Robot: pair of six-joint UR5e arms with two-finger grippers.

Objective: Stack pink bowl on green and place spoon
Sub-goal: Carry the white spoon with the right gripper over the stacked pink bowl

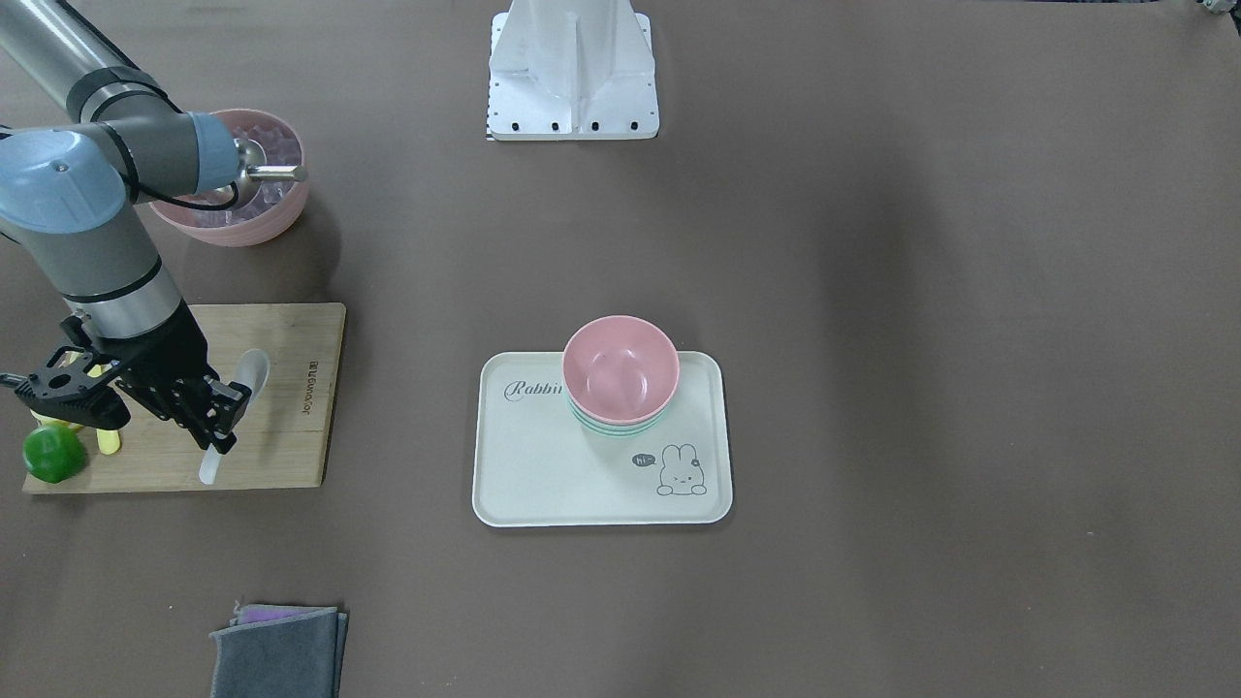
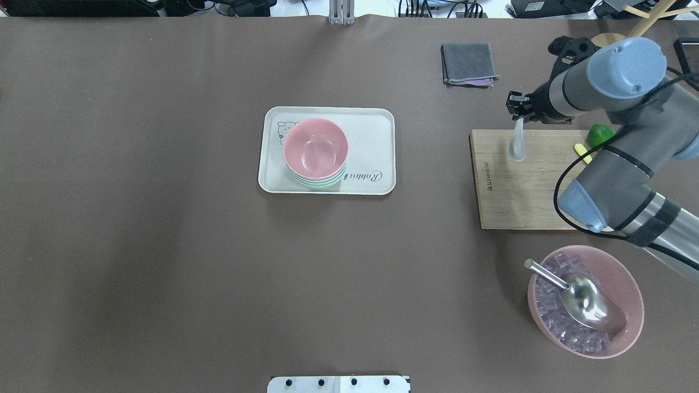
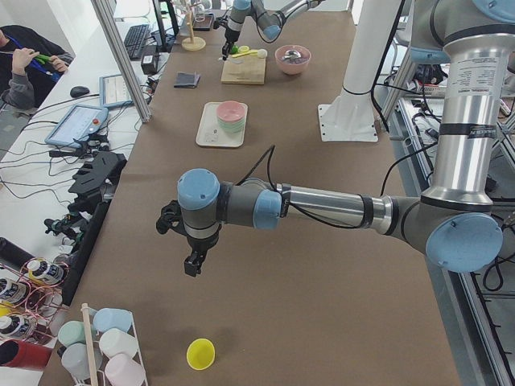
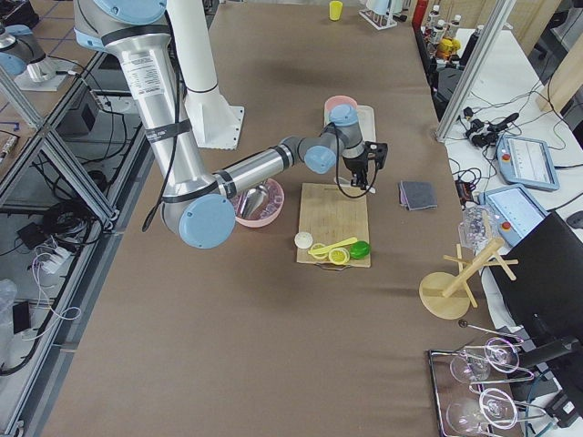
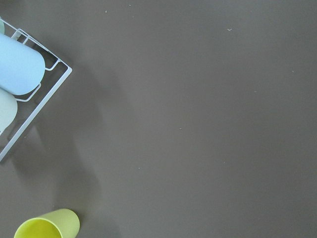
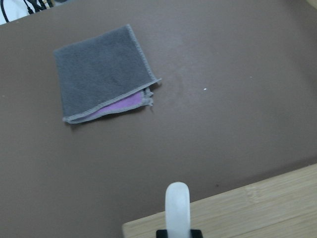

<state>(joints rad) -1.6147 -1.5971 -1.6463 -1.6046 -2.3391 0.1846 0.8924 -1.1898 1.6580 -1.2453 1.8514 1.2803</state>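
Observation:
The pink bowl (image 1: 620,368) sits nested on top of the green (image 1: 620,425) bowl pile at the robot-side end of a cream rabbit tray (image 1: 543,475). The same pink bowl (image 2: 315,147) shows in the overhead view. My right gripper (image 1: 221,434) is shut on the handle of the white spoon (image 1: 248,376), held over the wooden board (image 1: 281,436). In the right wrist view the spoon's handle end (image 6: 177,203) sticks out past the fingers. My left gripper (image 3: 193,264) hangs over bare table far from the tray, and I cannot tell whether it is open or shut.
A large dusty-pink bowl (image 2: 628,284) of clear cubes holds a steel scoop (image 2: 584,300). A lime (image 2: 600,132) and a yellow knife (image 2: 582,152) lie on the board. A folded grey cloth (image 2: 468,63) lies beyond it. A yellow cup (image 5: 47,225) and cup rack (image 5: 34,106) sit below my left wrist.

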